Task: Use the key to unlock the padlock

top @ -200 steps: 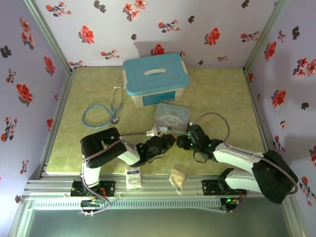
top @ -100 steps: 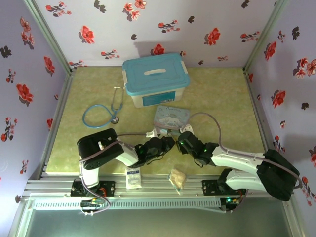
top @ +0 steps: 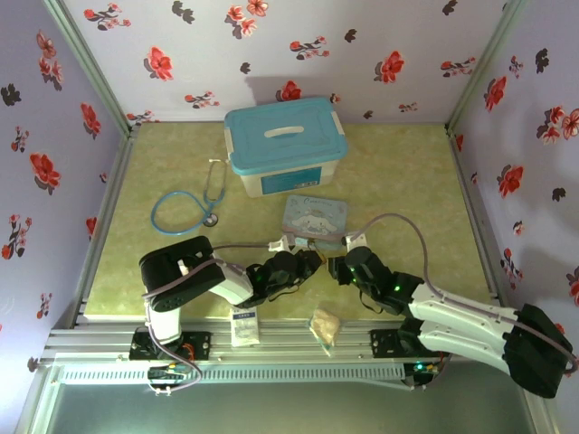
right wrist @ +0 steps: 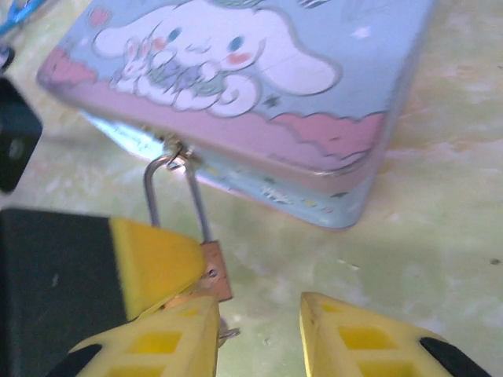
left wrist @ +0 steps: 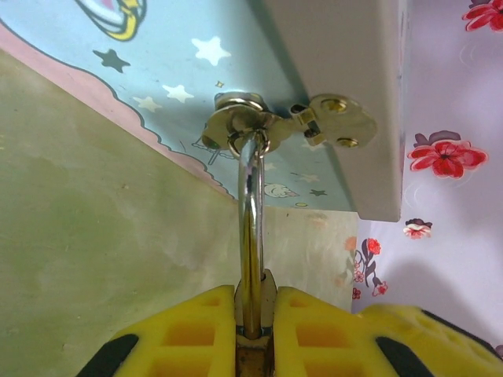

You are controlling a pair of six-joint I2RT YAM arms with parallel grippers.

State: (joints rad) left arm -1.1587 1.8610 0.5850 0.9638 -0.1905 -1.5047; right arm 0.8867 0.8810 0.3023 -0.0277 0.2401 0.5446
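left pincer is clenching the padlock at the tin edge; right pincer is hovering parted beside it, bare table rightward.

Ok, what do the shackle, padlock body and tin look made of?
The shackle looks like polished silver steel: it mirrors its surroundings. The padlock body looks like brass, with a dull coppery-gold sheen. The tin is probably thin painted sheet metal, going by the glossy cartoon print and folded edge; plastic can't be ruled out.
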